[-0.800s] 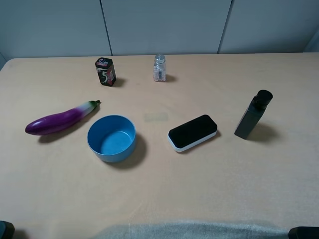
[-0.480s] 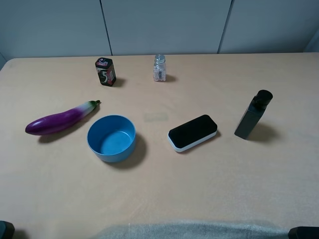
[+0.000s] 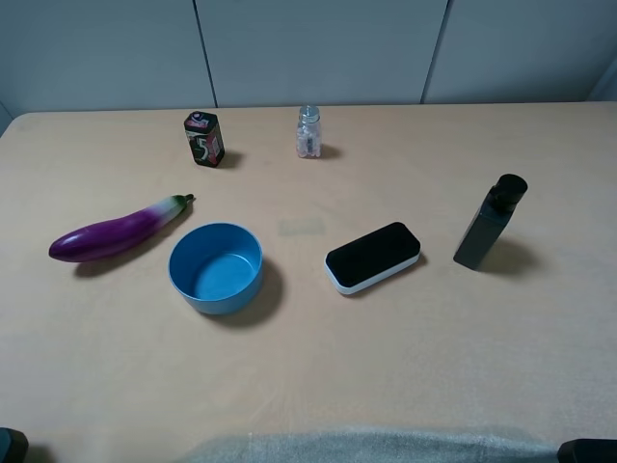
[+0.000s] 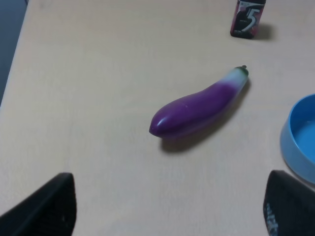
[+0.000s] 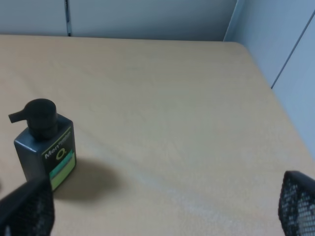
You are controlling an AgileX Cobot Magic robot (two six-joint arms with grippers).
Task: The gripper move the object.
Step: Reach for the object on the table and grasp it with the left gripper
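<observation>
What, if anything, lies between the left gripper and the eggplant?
Nothing visible. In the left wrist view, only bare table separates the open left gripper from the eggplant; the bowl sits off to the side of that path.

Diffuse overhead light; beige desk [image 3: 434,367] evenly bright. Soft shadows fall right of items in the high view. Faint sheen on long glossy purple toy eggplant [image 4: 197,108]. Wrist views soft; black fingertips [image 4: 47,209] of left tool [image 4: 167,209] defocused.

i see a blue bowl [image 3: 216,275] on the tan table [image 3: 308,376], with a black-and-white eraser [image 3: 372,256] to its right and a dark pump bottle [image 3: 489,224] beyond that. a black "5" gum box [image 3: 203,140] and a small clear jar [image 3: 308,133] stand near the far edge.
</observation>
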